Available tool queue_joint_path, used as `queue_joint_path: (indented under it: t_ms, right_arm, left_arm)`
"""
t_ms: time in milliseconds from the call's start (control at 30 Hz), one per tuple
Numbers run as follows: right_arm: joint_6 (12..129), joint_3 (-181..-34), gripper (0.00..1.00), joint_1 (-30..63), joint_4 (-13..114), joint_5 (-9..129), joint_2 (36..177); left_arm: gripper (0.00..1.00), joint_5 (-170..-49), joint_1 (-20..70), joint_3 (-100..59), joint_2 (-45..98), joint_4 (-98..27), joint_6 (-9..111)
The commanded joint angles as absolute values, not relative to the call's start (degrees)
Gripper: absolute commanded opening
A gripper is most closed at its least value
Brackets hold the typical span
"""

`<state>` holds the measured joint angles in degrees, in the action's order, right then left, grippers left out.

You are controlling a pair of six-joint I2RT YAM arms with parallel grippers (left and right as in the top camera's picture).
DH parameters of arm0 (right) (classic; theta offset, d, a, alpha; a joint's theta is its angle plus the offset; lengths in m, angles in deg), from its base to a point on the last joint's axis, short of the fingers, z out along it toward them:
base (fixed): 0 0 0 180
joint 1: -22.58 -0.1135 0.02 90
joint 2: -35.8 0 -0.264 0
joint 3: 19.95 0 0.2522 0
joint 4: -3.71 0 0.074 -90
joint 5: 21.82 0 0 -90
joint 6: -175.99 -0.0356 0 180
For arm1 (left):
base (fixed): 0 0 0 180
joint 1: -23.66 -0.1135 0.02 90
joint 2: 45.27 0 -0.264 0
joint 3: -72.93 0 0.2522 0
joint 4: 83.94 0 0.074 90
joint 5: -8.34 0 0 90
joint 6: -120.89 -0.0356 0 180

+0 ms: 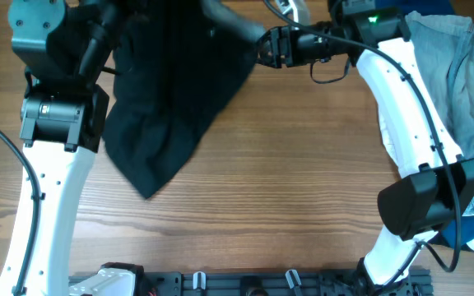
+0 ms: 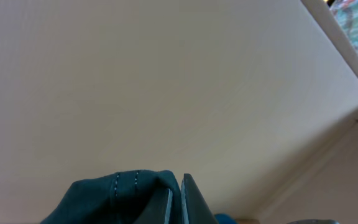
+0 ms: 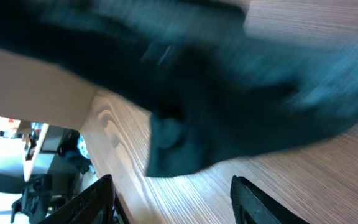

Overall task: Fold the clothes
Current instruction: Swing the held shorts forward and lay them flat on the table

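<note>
Black shorts pinched in left end effector.

White left arm, white right arm, black joint housings, black cables, green light, black right claw.

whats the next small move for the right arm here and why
Probably ease the right gripper forward and close it on the nearest edge of the black shorts. Its fingers stand open with the fabric just ahead, while the left gripper looks shut on the cloth, which hangs in the air above the table.
</note>
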<state>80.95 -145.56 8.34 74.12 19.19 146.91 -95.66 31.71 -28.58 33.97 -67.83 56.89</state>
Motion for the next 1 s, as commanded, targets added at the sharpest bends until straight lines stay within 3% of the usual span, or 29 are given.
queue_joint_path:
  t_ms: [0, 300, 667, 833, 900, 967]
  right_arm:
    - [76.40, -145.59, 0.63, 8.38, 71.65, 26.10, 147.04]
    - [70.83, -145.43, 0.68, 8.84, 64.63, 38.58, 154.19]
    - [69.32, -145.43, 0.72, 11.44, 58.69, 39.69, 166.08]
    - [66.92, -145.43, 0.72, 10.92, 52.59, 33.61, 170.43]
    - [65.60, -145.43, 0.67, 10.17, 51.93, 33.20, 171.00]
    - [65.63, -145.43, 0.40, 9.23, 51.82, 33.18, 171.04]
  left_arm:
    - [0.04, -95.38, 32.57, -29.78, 33.60, -66.74, 56.78]
    - [0.04, -97.26, 32.83, -29.78, 33.60, -63.33, 56.78]
    - [0.04, -97.26, 32.83, -29.78, 33.60, -62.19, 56.80]
    - [0.04, -97.26, 32.83, -29.78, 33.60, -61.50, 56.82]
    - [0.04, -97.26, 32.83, -29.78, 33.60, -61.54, 56.84]
    - [0.04, -97.26, 32.83, -29.78, 33.60, -61.52, 56.82]
